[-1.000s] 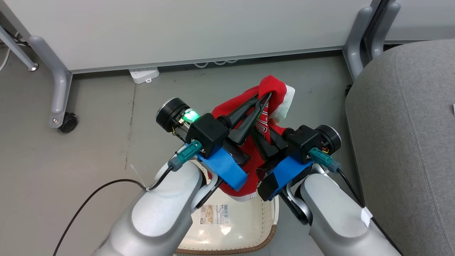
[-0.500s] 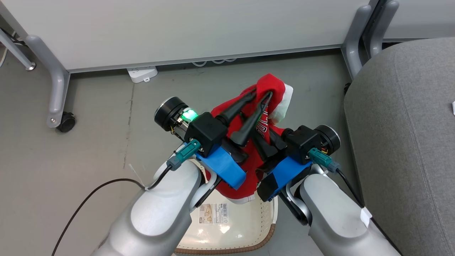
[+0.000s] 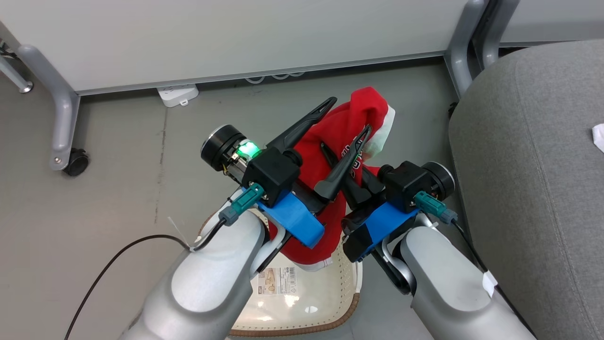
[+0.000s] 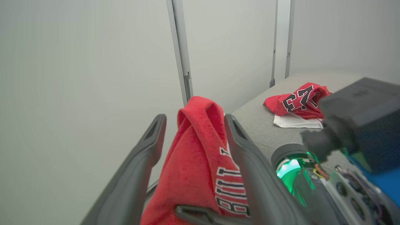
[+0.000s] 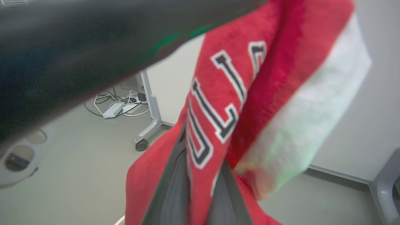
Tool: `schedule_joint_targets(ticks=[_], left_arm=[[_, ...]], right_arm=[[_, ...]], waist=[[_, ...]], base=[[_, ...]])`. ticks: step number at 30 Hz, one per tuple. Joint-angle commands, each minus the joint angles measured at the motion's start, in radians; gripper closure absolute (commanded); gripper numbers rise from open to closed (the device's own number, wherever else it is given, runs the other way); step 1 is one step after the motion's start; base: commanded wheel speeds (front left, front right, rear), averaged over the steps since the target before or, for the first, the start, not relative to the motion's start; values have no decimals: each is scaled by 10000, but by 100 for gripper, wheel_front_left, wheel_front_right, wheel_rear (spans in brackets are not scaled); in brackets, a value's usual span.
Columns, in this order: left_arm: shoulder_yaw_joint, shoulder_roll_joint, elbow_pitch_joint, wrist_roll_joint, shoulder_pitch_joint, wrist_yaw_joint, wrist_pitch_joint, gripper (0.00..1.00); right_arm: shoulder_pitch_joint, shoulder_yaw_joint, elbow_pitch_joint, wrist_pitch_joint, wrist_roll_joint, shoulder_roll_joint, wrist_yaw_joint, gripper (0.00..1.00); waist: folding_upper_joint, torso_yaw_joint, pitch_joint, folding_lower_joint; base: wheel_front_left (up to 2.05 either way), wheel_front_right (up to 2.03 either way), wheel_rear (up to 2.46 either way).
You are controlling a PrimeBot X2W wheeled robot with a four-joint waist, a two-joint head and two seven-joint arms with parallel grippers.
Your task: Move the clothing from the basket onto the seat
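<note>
My right hand (image 5: 200, 175) pinches the red clothing (image 3: 339, 137) above the basket (image 3: 309, 290); my left hand (image 3: 348, 115) is spread around its top fold. Held by one pinch only, it may slip and fall to the floor (image 3: 118, 156) before reaching the seat (image 3: 533, 165), or catch on my left hand.

A red cloth shirt (image 3: 337, 132) hangs above the cream-white plastic basket (image 3: 311, 295). A big grey soft seat (image 3: 533, 189) stands beside the basket.
</note>
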Motion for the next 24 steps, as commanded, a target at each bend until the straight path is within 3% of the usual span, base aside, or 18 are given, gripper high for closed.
schedule_joint_targets(ticks=[1, 13, 24], left_arm=[[37, 39, -17, 43, -50, -17, -32, 0], [-75, 254, 67, 86, -277, -17, -33, 0], [-477, 520, 264, 23, -494, -17, -32, 0]], right_arm=[[-177, -96, -62, -2, 31, 16, -7, 100], [-145, -824, -367, -2, -54, 16, -7, 100], [159, -2132, -843, -2, -244, 16, -7, 100]], waist=[[0, -145, 77, 0], [0, -1275, 514, 0], [0, -2577, 954, 0]], base=[[0, 0, 0], [0, 0, 0], [0, 0, 0]])
